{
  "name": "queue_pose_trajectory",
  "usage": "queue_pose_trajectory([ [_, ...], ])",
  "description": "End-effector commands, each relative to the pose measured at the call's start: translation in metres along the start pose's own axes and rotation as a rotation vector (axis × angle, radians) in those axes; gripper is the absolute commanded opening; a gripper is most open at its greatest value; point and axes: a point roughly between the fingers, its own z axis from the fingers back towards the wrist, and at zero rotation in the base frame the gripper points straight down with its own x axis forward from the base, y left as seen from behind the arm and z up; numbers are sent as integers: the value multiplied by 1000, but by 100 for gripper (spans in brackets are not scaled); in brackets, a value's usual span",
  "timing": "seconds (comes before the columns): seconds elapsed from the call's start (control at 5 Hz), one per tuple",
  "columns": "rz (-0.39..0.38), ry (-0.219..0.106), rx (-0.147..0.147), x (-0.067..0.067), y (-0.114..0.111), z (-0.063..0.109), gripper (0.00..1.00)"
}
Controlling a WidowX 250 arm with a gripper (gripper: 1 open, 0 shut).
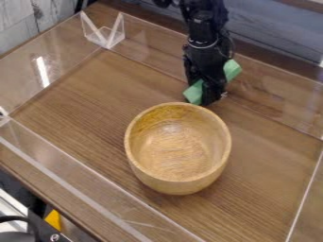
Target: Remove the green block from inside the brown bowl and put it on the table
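The green block (pixel 195 93) is clamped crosswise in my gripper (pixel 209 92), its two ends sticking out on either side of the black fingers, low over the table (pixel 89 104) just behind the brown bowl (pixel 178 146). The gripper points steeply down and is shut on the block. I cannot tell whether the block's lower end touches the wood. The bowl's inside is bare, showing only grain.
Clear acrylic walls (pixel 51 57) border the tabletop on the left, front and back. A clear acrylic V-shaped stand (pixel 104 31) sits at the far left corner. The arm comes in from the top of the view.
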Motion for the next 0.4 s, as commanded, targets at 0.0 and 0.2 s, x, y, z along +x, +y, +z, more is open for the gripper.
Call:
queue_pose_trajectory([
  [0.0,14,-28,29,-5,20,-3,0],
  [0.2,48,-24,34,-8,21,7,100],
])
